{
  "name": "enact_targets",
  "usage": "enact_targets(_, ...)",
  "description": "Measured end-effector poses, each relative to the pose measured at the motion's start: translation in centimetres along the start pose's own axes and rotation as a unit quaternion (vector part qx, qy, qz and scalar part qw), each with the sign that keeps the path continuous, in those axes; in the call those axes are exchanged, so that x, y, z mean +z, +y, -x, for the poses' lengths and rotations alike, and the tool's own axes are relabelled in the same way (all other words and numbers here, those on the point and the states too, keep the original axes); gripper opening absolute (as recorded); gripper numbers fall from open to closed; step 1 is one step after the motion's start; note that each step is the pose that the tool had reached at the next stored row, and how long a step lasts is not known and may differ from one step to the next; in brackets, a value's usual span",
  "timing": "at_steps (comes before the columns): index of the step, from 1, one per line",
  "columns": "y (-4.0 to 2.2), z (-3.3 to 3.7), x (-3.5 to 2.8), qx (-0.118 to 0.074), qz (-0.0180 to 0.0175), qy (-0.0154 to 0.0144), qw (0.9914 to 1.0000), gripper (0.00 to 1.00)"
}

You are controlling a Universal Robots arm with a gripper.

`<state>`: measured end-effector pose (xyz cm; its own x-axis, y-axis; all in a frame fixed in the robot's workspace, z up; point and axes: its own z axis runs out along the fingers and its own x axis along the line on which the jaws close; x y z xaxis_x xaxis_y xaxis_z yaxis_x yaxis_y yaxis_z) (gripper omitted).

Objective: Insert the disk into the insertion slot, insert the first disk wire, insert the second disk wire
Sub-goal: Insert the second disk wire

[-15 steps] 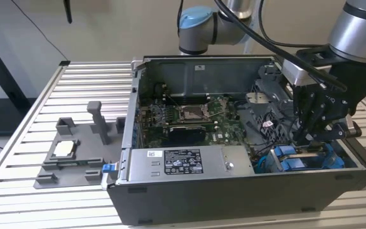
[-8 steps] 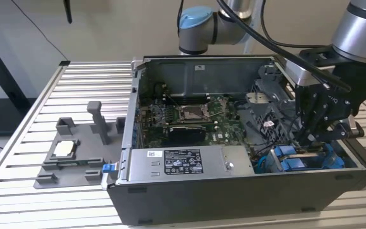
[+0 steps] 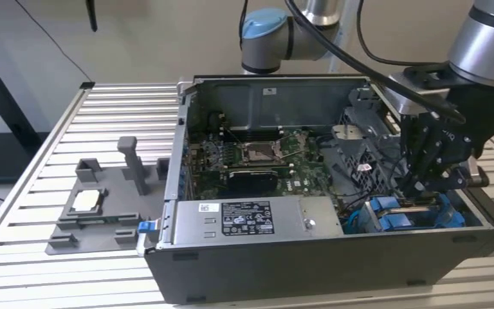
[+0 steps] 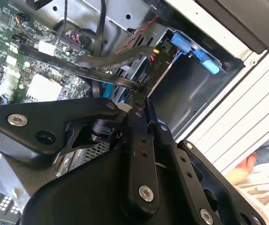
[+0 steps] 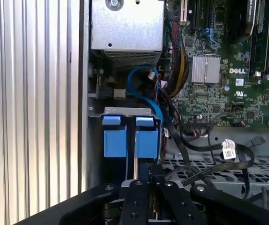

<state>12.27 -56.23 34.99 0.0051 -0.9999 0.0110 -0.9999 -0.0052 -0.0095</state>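
My gripper reaches down into the open computer case at the exterior view's right, just above the insertion slot. In the first wrist view the slot is a grey bay with two bright blue clip ends below its bracket. These look like the carrier of the disk seated in the slot, and its silver body is hidden. The gripper is shut on the black connector of a disk wire, next to the bay. A blue wire loops beside the bay.
A grey stand with upright posts lies on the slatted table at the exterior view's left, with a small silver part on it. Inside the case sit the motherboard, the power supply box and loose black cables.
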Motion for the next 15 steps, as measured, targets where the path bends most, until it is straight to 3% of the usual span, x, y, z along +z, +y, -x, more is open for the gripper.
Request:
enact_targets(5,-0.04,0.01,0.2,0.013,0.0002,-0.0037,0.9999,0.16)
enact_targets(9,-0.44,0.0,0.31,0.018,0.0002,-0.0061,0.99983,0.16)
enact_targets(15,-0.61,0.0,0.35,0.018,0.0002,-0.0065,0.99981,0.16)
